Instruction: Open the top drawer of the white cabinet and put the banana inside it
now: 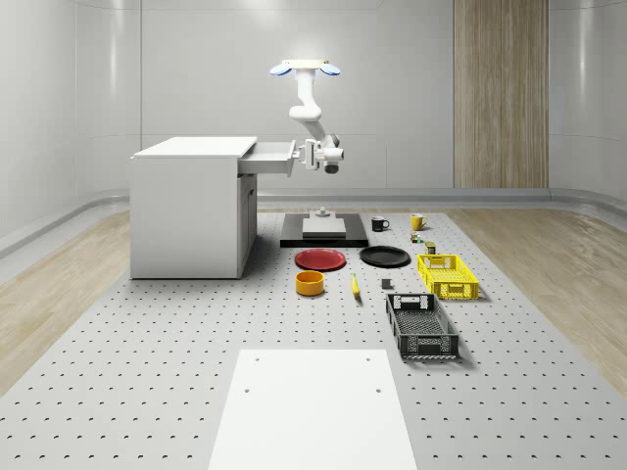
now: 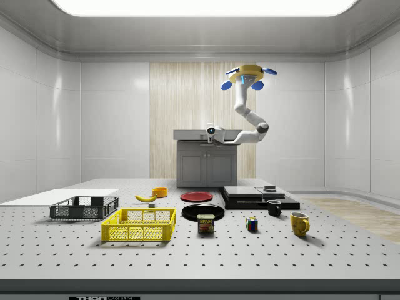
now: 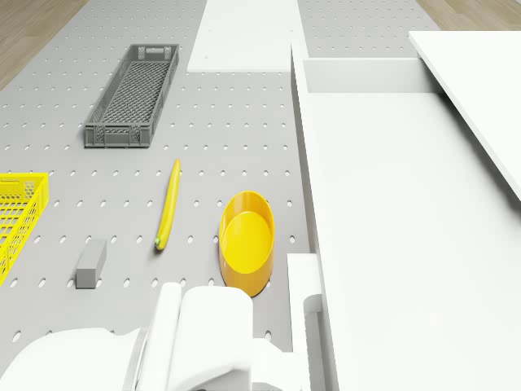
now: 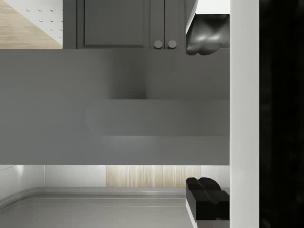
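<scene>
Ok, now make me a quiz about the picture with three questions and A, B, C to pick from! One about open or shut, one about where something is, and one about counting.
1. How is the top drawer of the white cabinet?
A) shut
B) pulled out
C) lying on the floor

2. Where is the banana?
A) inside the drawer
B) in the yellow crate
C) on the table, beside the yellow-orange bowl

3. How many plates are on the table?
A) two
B) one
C) four

Answers:
1 B: the drawer sticks out from the cabinet, with the tool at its front and the drone hovering above.
2 C: the banana lies flat on the table next to the bowl, not touching it.
3 A: there is a red plate and a black plate.
</scene>
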